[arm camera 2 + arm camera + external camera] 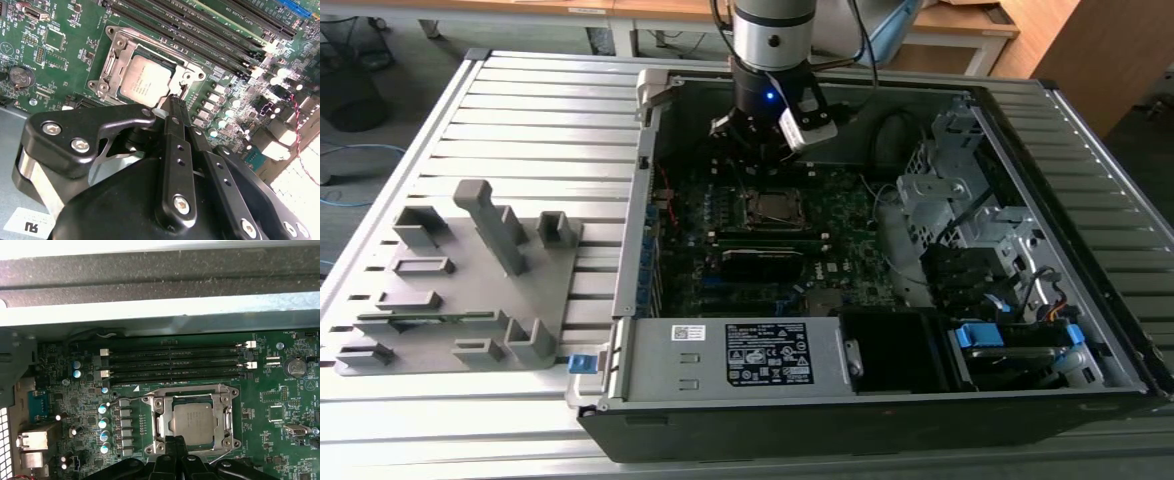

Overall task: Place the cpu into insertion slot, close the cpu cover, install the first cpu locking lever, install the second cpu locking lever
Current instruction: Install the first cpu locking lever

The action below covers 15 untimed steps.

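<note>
Cpu (775, 207) seated under cover (159, 422), centre of exterior view | cover down flat | pincer (175, 100) closed, empty, at cover's edge | likely locking step: press slowly, stay off cpu

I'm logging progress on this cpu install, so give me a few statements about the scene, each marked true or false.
1. The square cpu with the grey-silver metal top lies in the dark square insertion slot. True.
2. The silver-grey metal cpu cover frame stands upright, swung open. False: it lies flat around the cpu.
3. The black gripper hangs over the slatted table outside the computer case. False: it is inside the black computer case, at the edge of the cpu cover.
4. A round silver coin battery sits on the green motherboard. True.
5. The gripper is wide open. False: its fingers meet at the tips.
</note>
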{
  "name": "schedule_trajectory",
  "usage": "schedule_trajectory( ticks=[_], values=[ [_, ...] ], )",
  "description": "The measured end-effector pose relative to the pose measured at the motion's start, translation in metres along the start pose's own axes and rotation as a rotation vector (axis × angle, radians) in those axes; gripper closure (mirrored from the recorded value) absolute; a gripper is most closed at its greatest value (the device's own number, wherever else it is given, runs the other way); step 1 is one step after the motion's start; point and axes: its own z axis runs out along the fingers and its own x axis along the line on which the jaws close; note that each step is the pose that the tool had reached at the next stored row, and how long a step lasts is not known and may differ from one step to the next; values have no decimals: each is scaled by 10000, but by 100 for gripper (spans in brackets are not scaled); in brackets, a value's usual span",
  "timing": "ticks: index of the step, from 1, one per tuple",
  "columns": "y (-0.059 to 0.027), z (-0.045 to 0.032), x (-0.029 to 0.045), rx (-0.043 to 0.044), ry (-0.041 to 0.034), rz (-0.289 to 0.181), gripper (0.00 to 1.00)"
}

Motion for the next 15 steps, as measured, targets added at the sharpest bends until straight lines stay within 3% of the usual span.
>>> schedule_trajectory(
  ticks=[9, 15],
  values=[
    [-2, -98, -5, 1, 0, 0, 89],
    [-2, -100, -4, 0, 0, -1, 89]
  ],
)
